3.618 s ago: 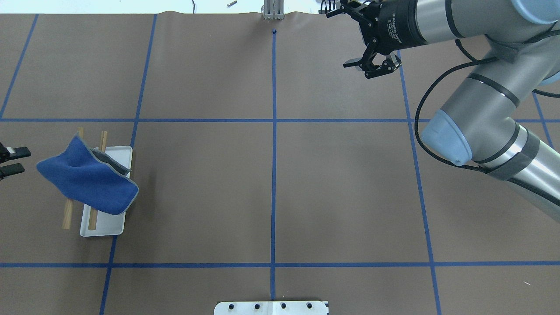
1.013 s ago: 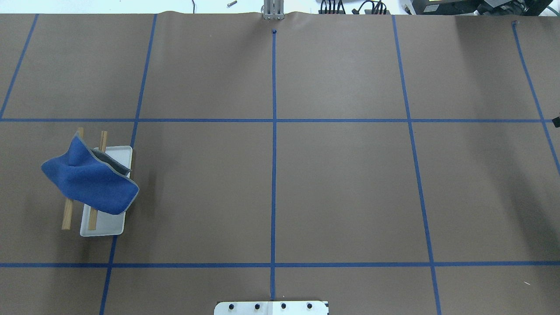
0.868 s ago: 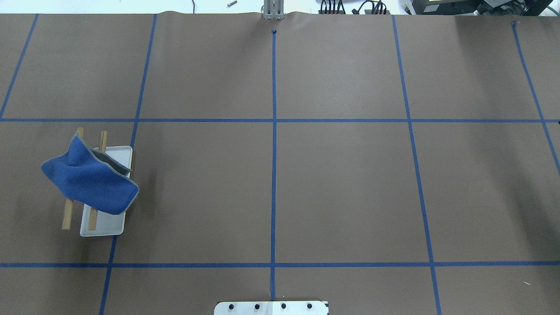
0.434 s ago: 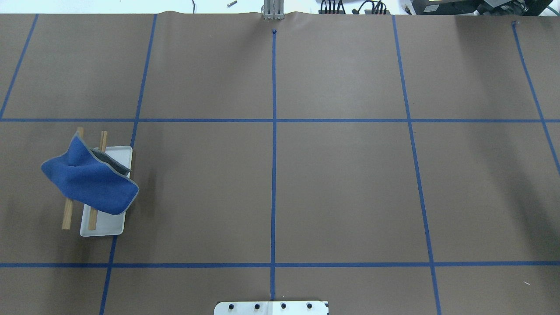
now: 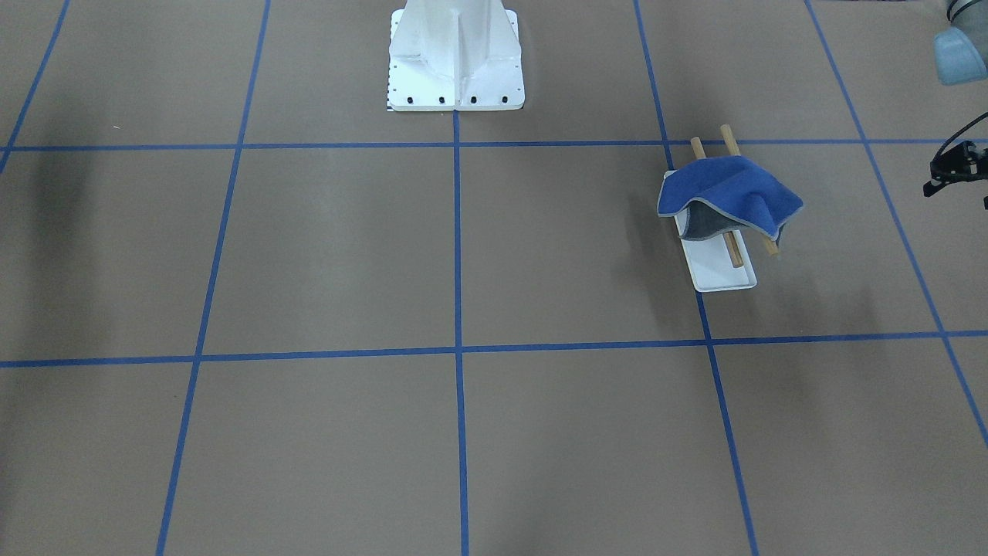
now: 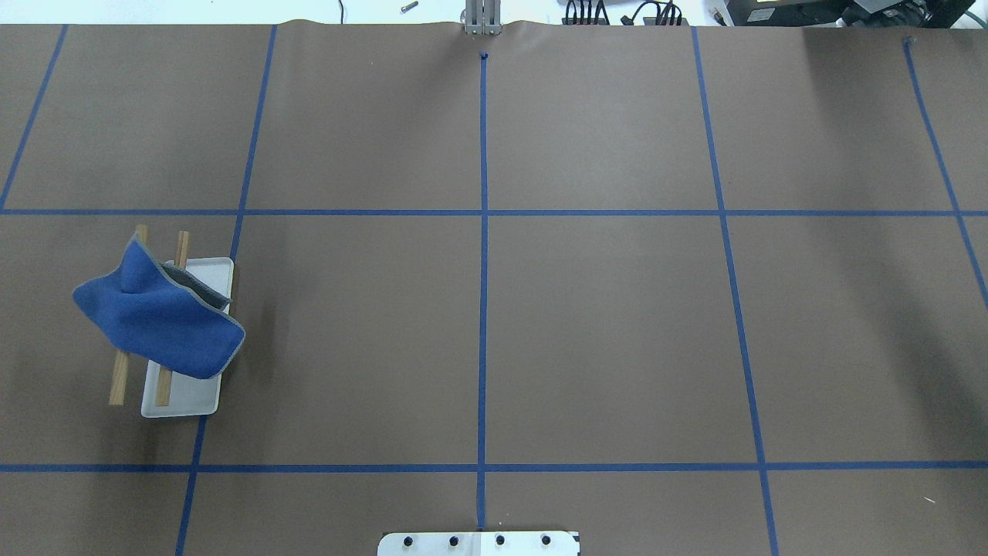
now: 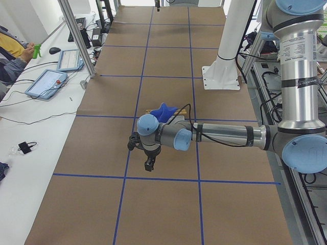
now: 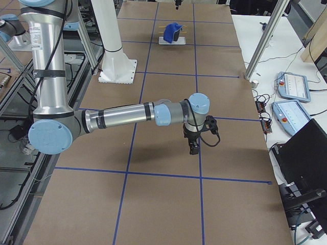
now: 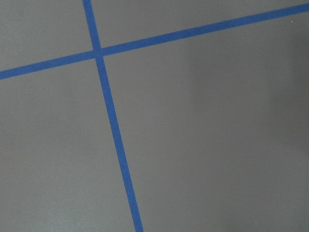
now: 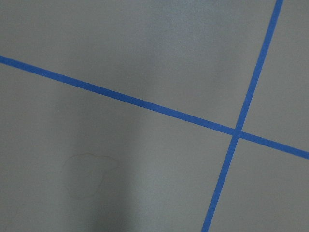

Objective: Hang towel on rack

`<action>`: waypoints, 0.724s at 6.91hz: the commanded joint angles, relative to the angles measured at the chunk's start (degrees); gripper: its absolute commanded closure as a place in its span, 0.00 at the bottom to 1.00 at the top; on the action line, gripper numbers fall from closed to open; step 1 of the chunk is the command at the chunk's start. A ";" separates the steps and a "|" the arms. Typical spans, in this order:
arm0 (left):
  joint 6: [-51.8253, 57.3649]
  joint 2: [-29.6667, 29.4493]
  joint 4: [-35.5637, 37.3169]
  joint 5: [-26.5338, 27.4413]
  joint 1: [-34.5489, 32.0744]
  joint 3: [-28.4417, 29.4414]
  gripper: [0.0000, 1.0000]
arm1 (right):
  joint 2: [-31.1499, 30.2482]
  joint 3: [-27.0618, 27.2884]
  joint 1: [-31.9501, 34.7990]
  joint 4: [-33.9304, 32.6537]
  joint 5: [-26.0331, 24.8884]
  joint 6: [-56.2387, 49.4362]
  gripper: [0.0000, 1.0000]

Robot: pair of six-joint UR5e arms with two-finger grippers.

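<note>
The blue towel (image 6: 154, 320) lies draped over the two wooden dowels of the rack (image 6: 117, 386), with a grey fold showing above the white base (image 6: 189, 398). It also shows in the front view (image 5: 729, 189) and, small, in both side views (image 7: 164, 112) (image 8: 174, 29). My left gripper (image 7: 149, 164) points down at the bare table well away from the rack; a black part of it shows at the front view's right edge (image 5: 955, 166). My right gripper (image 8: 193, 149) hangs over the far end of the table. I cannot tell whether either is open or shut. Both wrist views show only brown table and blue tape.
The white bolted pedestal (image 5: 455, 54) stands at the robot's side of the table's middle. Blue tape lines divide the brown table cover. A person (image 7: 10, 48) sits at a side table with tablets (image 7: 48, 82) beyond the table's far edge.
Both arms have left the overhead view since 3.6 s ago. The towel's left corner has settled slightly; towel and rack have stayed still over the last second.
</note>
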 commanded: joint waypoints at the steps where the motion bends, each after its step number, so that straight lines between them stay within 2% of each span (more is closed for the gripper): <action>1: 5.23 -1.79 4.33 -0.11 -2.94 -0.08 0.02 | 1.92 0.19 1.08 -4.80 -0.03 -4.96 0.00; 2: 4.45 -2.04 4.50 -0.12 -3.47 -0.17 0.02 | 1.66 0.36 1.25 -4.80 0.15 -4.97 0.00; 3: -0.78 -1.79 3.81 -0.46 -3.47 -0.60 0.02 | 2.01 0.36 1.26 -4.80 0.32 -4.88 0.00; 5: -4.17 -2.22 3.71 -1.44 -3.39 -3.94 0.02 | 2.28 0.28 1.26 -4.80 0.32 -4.53 0.00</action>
